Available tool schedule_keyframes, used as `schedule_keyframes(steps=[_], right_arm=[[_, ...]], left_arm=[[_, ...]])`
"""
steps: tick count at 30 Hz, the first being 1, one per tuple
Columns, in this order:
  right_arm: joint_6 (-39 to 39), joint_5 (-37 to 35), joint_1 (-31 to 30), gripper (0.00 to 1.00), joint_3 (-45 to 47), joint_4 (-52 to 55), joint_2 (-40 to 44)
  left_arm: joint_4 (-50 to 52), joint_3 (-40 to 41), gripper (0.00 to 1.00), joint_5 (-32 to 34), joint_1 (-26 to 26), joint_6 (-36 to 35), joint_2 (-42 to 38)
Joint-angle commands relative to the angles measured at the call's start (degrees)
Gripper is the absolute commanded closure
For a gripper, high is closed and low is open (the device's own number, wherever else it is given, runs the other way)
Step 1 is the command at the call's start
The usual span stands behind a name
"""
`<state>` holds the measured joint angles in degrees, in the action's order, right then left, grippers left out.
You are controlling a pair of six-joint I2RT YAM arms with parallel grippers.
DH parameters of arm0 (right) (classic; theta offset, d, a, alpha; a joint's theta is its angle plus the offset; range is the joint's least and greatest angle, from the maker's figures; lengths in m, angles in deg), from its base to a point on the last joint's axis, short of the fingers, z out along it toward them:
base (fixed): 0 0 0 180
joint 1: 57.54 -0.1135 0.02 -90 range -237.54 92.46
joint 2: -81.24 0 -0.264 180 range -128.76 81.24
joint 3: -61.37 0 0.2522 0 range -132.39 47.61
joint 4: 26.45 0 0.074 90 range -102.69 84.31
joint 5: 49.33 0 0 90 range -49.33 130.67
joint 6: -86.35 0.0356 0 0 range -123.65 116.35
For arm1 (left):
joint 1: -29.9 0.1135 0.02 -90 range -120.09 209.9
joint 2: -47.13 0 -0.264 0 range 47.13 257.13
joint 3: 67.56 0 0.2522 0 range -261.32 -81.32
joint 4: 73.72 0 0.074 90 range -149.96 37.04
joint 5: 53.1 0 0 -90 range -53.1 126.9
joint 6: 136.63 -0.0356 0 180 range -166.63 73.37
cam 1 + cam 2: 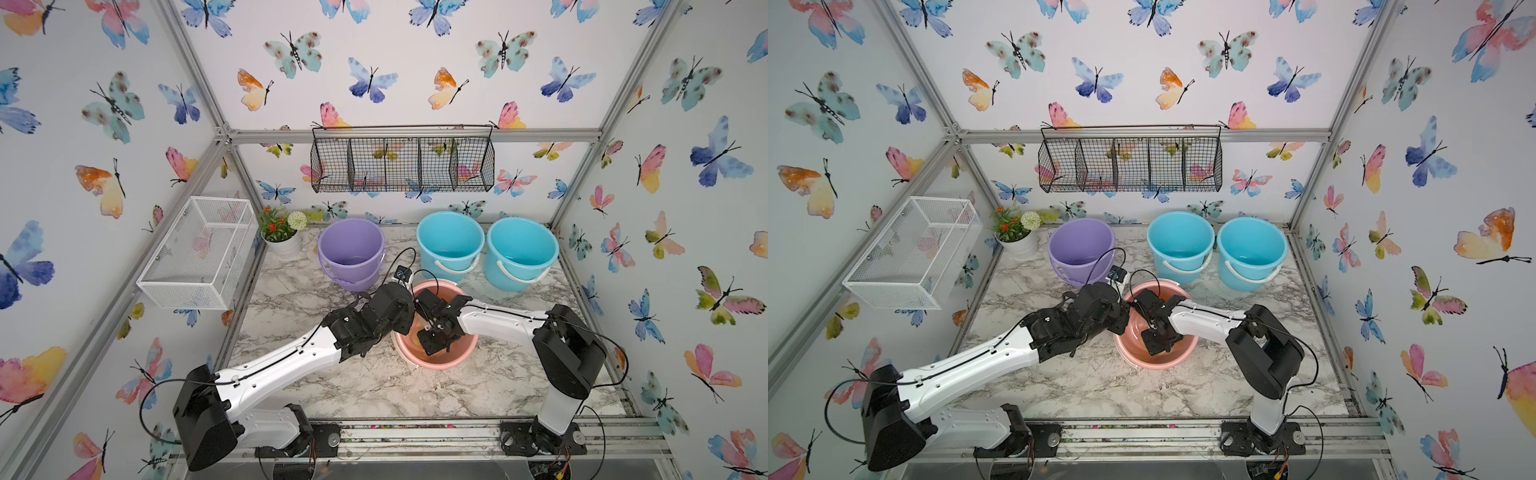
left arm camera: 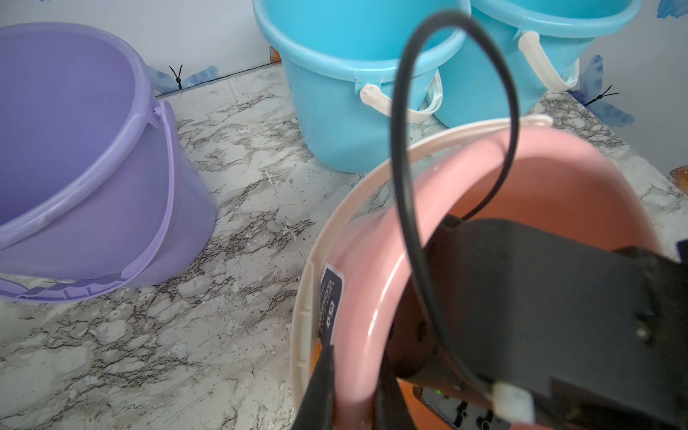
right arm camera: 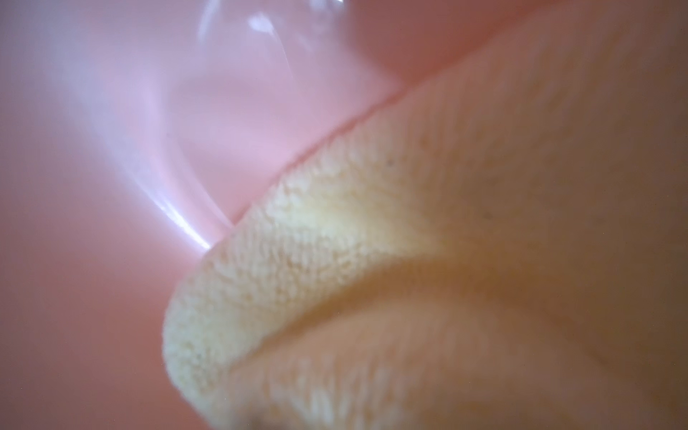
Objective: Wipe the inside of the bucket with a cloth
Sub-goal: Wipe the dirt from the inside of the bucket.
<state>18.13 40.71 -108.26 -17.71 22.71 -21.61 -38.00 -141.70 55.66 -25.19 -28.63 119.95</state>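
Cloth [image 3: 335, 298], pinched by the closed right pincer [image 1: 434, 345], may slip out if dragged hard; left pincer [image 2: 353, 398] clamps the bucket [image 2: 558, 156] rim, which could tip.

In both top views the right claw [image 1: 434, 343] has its tips down in the pink bucket [image 1: 455, 360], hidden under its own wrist; the left claw [image 2: 353, 407] is likewise covered there, and its wrist view cuts its fingers [image 2: 318, 391] off at the edge. The right wrist view is a blurred close-up of cloth [image 3: 335, 279] running off three edges, the claw's fingers unseen. The purple bucket [image 2: 93, 167] and blue buckets [image 2: 335, 111] are cropped in the left wrist view; the pink bucket's label [image 2: 331, 301] is unreadable
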Motion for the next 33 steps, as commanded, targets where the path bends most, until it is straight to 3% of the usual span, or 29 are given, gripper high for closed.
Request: schedule_keyframes(steps=[1,17,28,33], right_arm=[[1.07,-1.97,-0.27,0.98,0.81,-1.64,-0.31],[3.33,-21.08,-0.27,0.98,-12.37,29.45,16.96],[-5.98,-24.09,-0.26,0.98,-4.87,17.19,18.39],[-15.64,-24.00,-0.28,0.98,2.36,3.84,19.63]], left_arm=[[0.16,-1.93,1.00,0.68,0.32,0.69,0.30],[1.44,-2.24,1.00,0.78,0.52,1.24,1.80],[3.38,-4.12,1.00,-2.97,1.12,1.03,3.45],[3.40,-4.11,1.00,-5.06,1.42,1.33,3.95]])
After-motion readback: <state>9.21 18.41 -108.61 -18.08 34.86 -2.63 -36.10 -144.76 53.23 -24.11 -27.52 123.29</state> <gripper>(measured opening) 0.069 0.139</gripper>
